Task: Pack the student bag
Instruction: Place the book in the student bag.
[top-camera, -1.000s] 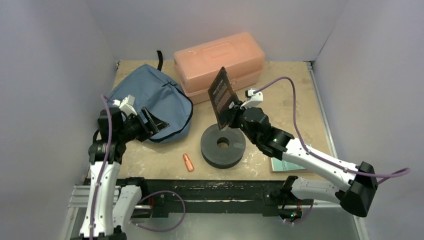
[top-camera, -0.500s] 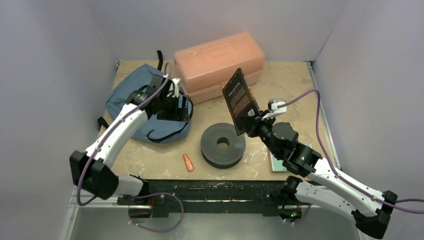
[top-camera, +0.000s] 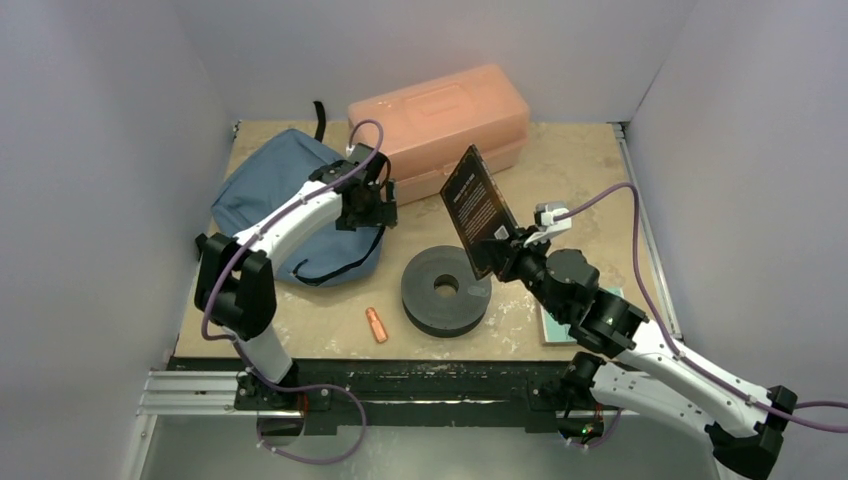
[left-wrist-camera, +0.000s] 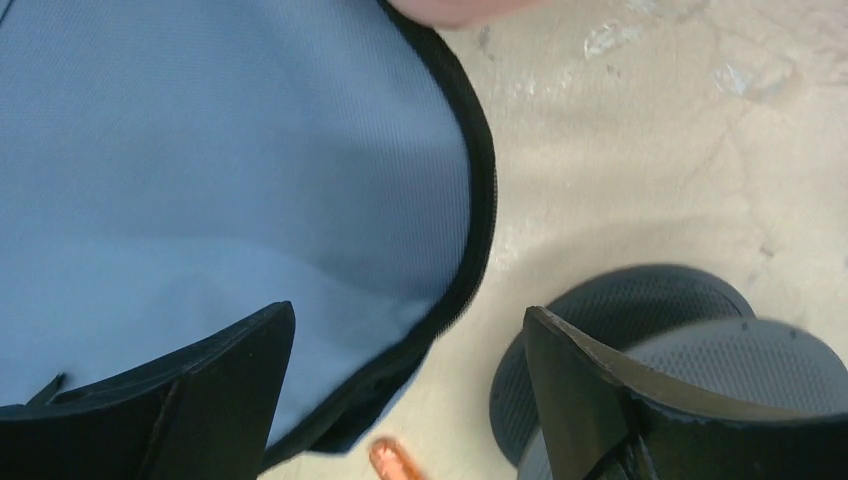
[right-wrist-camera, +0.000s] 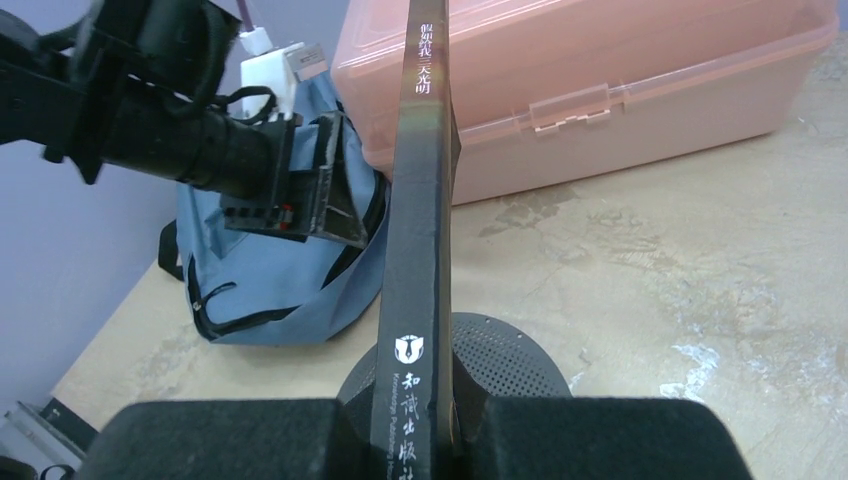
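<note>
The slate-blue student bag (top-camera: 255, 190) lies at the back left, its black zipper edge facing right; it also shows in the left wrist view (left-wrist-camera: 200, 180) and the right wrist view (right-wrist-camera: 260, 280). My left gripper (top-camera: 368, 212) is open and empty, hovering over the bag's right edge (left-wrist-camera: 410, 330). My right gripper (top-camera: 505, 255) is shut on a black book (top-camera: 478, 208), held upright above the table; its spine with white characters shows in the right wrist view (right-wrist-camera: 418, 250).
A salmon-pink plastic box (top-camera: 438, 128) stands at the back. A black perforated disc (top-camera: 446, 290) lies in the middle. A small orange tube (top-camera: 376, 324) lies near the front. A teal booklet (top-camera: 560, 330) lies under the right arm.
My left arm has moved lower and a little over to the bag's right edge. My right gripper has moved right and a little down with the book.
</note>
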